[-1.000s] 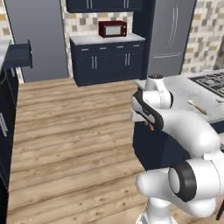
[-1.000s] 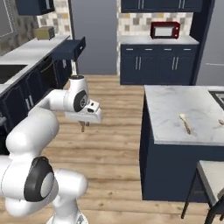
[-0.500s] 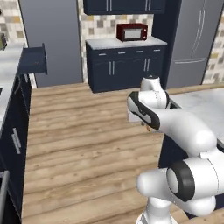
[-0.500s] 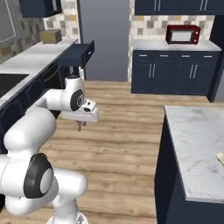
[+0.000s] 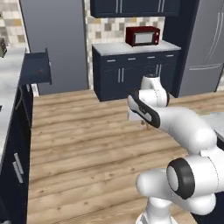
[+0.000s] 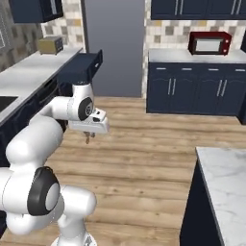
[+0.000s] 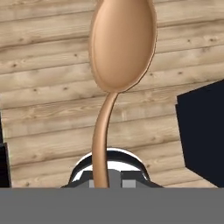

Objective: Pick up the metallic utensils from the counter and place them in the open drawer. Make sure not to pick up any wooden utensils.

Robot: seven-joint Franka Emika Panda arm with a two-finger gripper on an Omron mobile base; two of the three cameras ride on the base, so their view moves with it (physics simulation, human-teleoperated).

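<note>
My gripper [image 7: 107, 177] is shut on the thin handle of a spoon [image 7: 122, 43] that is tan-brown all over, its bowl pointing away over the plank floor. In the base views the gripper [image 5: 146, 124] [image 6: 88, 138] hangs mid-air over the floor with the small spoon [image 6: 87, 141] sticking down from it. The open drawer [image 5: 37, 70] [image 6: 84, 67], a navy box, juts from the cabinets along the left wall, beyond the gripper. A corner of the marble counter [image 6: 226, 168] shows at the lower right; no utensils show on it.
A red microwave [image 5: 142, 36] [image 6: 210, 43] sits on the back worktop over navy cabinets [image 6: 192, 89]. A grey fridge [image 5: 205, 43] stands at the right. A toaster [image 6: 50, 44] rests on the left worktop [image 6: 29, 72]. A navy block [image 7: 203, 135] lies to the right in the hand view.
The whole scene has slid right in both base views, so the base has moved; the island has mostly left view and the drawer looks nearer. The gripper still holds the spoon.
</note>
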